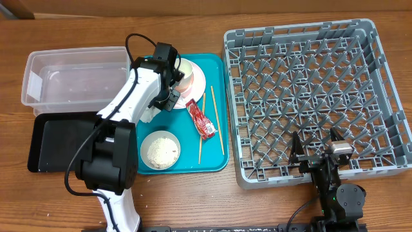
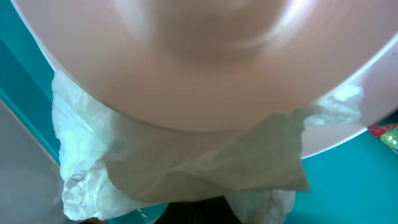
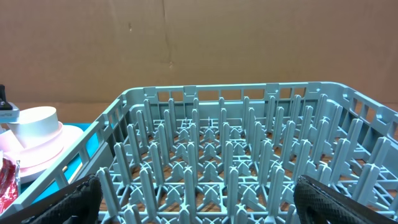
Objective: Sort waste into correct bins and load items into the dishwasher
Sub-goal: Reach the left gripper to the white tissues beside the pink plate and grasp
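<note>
Most of my left wrist view is a blurred pink curve, the bowl on the plate (image 2: pixel 205 68) pressed close to the lens, with a crumpled napkin (image 2: pixel 186 162) bunched under it. Only a dark sliver shows at that view's 6 o'clock edge, so the fingers themselves are hidden from me.

From overhead, the left arm covers the plate's 9 o'clock side and part of the teal tray (image 1: pixel 215 161). The arm reaches from the 6 o'clock edge of the bench (image 1: pixel 193 193) toward 12, wrist bent down, with the left gripper (image 1: pixel 170 98) at the plate's rim. Its fingers are together, and I cannot tell whether paper is pinched between them. A white cup (image 1: pixel 187 69) stands over the plate, half hidden by the wrist.

The right arm sits low at 5 o'clock. The right gripper (image 1: pixel 315 149) is spread wide over the near wall of the dish rack (image 1: pixel 309 90), gripping nothing.

The red sauce packet (image 1: pixel 201 120) lies mid-tray beside the chopsticks (image 1: pixel 219 125); its print is too small to read.
</note>
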Robot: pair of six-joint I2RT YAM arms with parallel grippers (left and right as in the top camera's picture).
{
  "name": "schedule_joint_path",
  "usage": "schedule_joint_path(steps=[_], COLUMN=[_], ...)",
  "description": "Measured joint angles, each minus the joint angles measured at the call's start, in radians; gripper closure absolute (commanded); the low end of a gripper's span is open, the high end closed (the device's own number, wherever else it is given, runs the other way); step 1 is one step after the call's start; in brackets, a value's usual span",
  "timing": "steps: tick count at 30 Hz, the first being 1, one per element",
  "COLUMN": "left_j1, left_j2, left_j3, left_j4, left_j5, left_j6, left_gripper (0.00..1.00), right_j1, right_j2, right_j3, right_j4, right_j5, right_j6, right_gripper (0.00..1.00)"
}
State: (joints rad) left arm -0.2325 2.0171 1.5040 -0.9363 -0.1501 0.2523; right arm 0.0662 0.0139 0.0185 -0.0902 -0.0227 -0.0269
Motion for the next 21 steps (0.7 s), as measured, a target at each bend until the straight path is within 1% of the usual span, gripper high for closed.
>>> schedule_joint_path(steps=[5, 12, 16, 21], left_j1=[0.000, 0.000, 0.000, 0.000], left_j2=[-0.015, -0.124, -0.131, -0.131], left_j3=[0.000, 0.008, 0.009, 0.009], left_j4=[-0.015, -0.059, -0.095, -0.097], left_j5=[0.004, 0.008, 0.008, 0.011], left_j6=[-0.026, -0.041, -0.041, -0.041], left_gripper=[0.96, 0.96, 0.96, 0.96], right_j1=[0.000, 0.000, 0.000, 0.000], right_j2=[0.000, 0.000, 0.000, 0.000], right_j3=[0.000, 0.000, 0.000, 0.000], right_j4=[0.000, 0.000, 0.000, 0.000], right_j5=[0.000, 0.000, 0.000, 0.000], right_j6=[0.000, 0.000, 0.000, 0.000], right_gripper=[0.00, 0.00, 0.00, 0.00])
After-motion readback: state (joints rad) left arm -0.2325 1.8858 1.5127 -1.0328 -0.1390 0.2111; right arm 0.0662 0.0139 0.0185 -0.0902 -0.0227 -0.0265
